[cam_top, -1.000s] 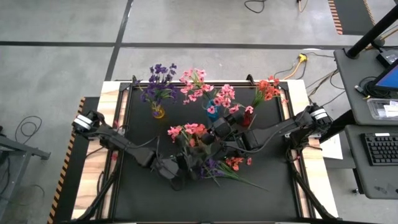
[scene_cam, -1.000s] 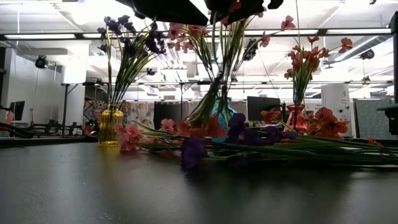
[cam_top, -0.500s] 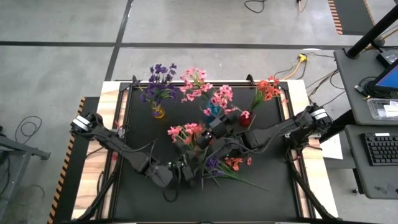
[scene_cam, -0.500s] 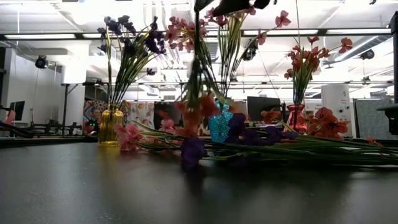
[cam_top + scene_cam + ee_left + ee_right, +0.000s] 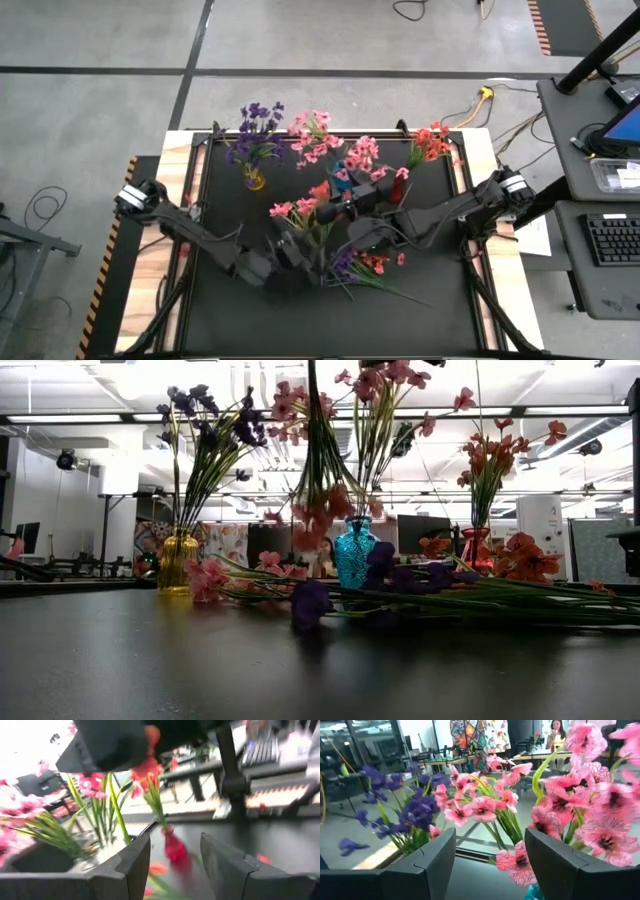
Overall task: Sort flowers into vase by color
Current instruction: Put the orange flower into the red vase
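Note:
A coral-red flower sprig (image 5: 316, 510) hangs blossoms-down over the table's middle, its stems running past the low view's top edge. From above, its blossom (image 5: 320, 190) lies against my right gripper (image 5: 338, 203), whose fingers stand apart with nothing between them (image 5: 490, 845). My left gripper (image 5: 296, 250) is open just on the near side (image 5: 175, 852). Loose pink (image 5: 295, 210), purple and coral flowers (image 5: 362, 265) lie flat on the mat. The yellow vase (image 5: 255, 181) holds purple flowers, the teal vase (image 5: 343, 172) pink ones, the red vase (image 5: 398, 190) coral ones. My right gripper shows at the top of the left wrist view with a coral blossom (image 5: 152, 734) between its dark parts. The place where the sprig is carried is hidden by my arms in the high view. I cannot tell whether this gripper touches the sprig, or by which part.
The three vases stand in a row along the mat's far side. The loose flowers (image 5: 430, 582) form a low pile across the mat's middle and right. Bare black mat (image 5: 230, 310) lies toward the near and left edges.
The coral sprig has swung from a slant with its blossoms down at the pile to hanging straight, and it has risen clear of the loose flowers. Both grippers have gone up, out of the low view's top edge.

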